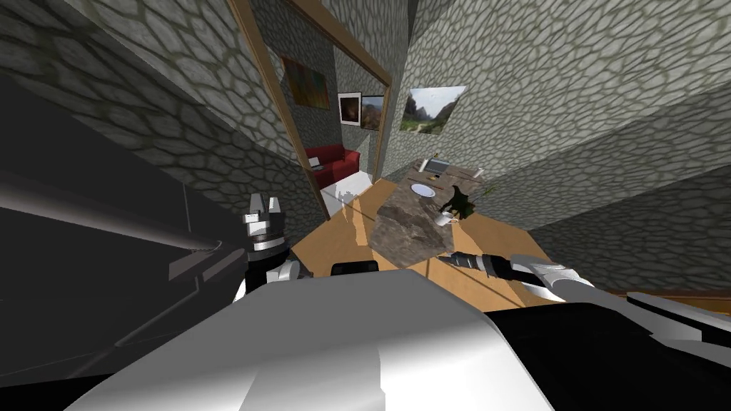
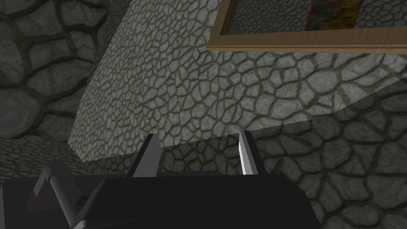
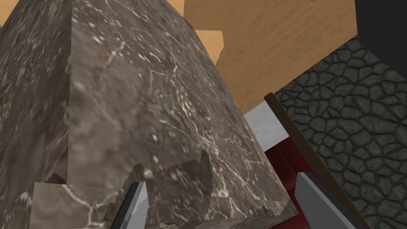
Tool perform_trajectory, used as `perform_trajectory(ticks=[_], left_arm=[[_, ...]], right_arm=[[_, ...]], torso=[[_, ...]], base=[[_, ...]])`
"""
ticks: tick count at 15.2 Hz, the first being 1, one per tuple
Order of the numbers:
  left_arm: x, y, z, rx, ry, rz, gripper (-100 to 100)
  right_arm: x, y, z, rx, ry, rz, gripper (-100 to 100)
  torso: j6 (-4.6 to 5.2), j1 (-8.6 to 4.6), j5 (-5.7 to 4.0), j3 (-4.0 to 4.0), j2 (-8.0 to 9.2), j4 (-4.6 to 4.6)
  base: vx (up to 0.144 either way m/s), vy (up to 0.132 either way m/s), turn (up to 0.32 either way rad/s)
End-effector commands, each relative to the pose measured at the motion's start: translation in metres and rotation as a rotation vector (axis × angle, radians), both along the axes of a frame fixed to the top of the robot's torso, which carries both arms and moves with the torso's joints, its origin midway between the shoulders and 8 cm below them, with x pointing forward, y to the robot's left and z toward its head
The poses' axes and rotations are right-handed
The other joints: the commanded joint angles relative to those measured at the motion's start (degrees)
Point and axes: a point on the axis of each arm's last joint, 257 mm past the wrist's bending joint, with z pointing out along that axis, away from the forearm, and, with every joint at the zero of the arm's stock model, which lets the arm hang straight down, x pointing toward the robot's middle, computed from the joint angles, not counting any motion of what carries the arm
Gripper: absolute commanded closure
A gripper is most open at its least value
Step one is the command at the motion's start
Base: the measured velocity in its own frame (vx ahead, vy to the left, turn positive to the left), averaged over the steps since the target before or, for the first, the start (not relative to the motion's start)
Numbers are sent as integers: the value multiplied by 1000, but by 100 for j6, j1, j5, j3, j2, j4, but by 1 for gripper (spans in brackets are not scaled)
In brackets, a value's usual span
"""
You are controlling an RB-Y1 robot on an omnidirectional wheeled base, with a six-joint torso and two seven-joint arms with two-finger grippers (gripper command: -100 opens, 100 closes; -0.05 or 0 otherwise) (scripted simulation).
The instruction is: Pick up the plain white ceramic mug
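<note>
The white mug (image 1: 447,220) stands on the brown marble table (image 1: 403,232), near its right edge and next to a dark plant (image 1: 460,203). My right gripper (image 1: 450,260) hangs at the table's near right corner, short of the mug. In the right wrist view the right gripper (image 3: 222,202) is open, its fingers (image 3: 133,202) standing close over the marble tabletop (image 3: 131,99) with nothing between them. My left gripper (image 1: 263,208) is raised at the left by the door frame; the left wrist view shows this left gripper (image 2: 197,155) open and empty, facing a stone wall.
A white plate (image 1: 422,190) lies farther along the table, and a grey flat object (image 1: 435,167) sits at its far end. A wooden door frame (image 1: 275,121) opens onto a red sofa (image 1: 332,160). Dark furniture (image 1: 107,235) stands on my left. Stone walls close in on both sides.
</note>
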Motion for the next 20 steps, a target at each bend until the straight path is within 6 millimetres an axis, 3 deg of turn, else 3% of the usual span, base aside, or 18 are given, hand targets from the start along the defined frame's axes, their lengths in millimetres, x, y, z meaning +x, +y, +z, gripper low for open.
perform_trajectory(ticks=[1,2,5,7,8,9,12,15,17,20], left_arm=[[0,0,0,0,0,0,0],[0,0,0,0,0,0,0],[0,0,0,0,0,0,0],[0,0,0,0,0,0,0],[0,0,0,0,0,0,0],[0,0,0,0,0,0,0],[0,0,0,0,0,0,0],[0,0,0,0,0,0,0],[0,0,0,0,0,0,0],[0,0,0,0,0,0,0]], right_arm=[[-10,-23,9,-45,30,-4,-100],[-12,-28,10,-54,32,-13,-100],[-35,-80,36,-165,105,-28,-100],[-36,-82,38,-172,106,-30,-100],[-47,-105,53,-223,139,-41,-100],[-47,-105,53,-223,139,-41,-100],[-67,-139,80,-301,197,-57,-100],[-69,-143,82,-309,199,-65,-100],[-89,-167,104,-367,251,-89,-100],[-99,-175,111,-386,275,-99,-100]], torso=[[0,0,0,0,0,0],[1,0,-1,-1,-2,-1],[2,-4,-2,-2,-3,-1],[2,-7,-2,-6,-10,-2],[6,-8,-3,-5,-8,-2],[2,-7,-2,-5,-8,-2],[1,-13,-4,-8,-14,-3],[8,-12,-6,-7,-12,-3],[3,-9,-5,-3,-5,-1],[-13,-25,3,-15,-28,-3]], base=[[24,17,257],[18,7,94],[31,6,258],[42,-7,183],[37,-4,221],[39,-10,228],[49,-25,299],[41,-19,78],[43,-14,279],[64,-51,251]])
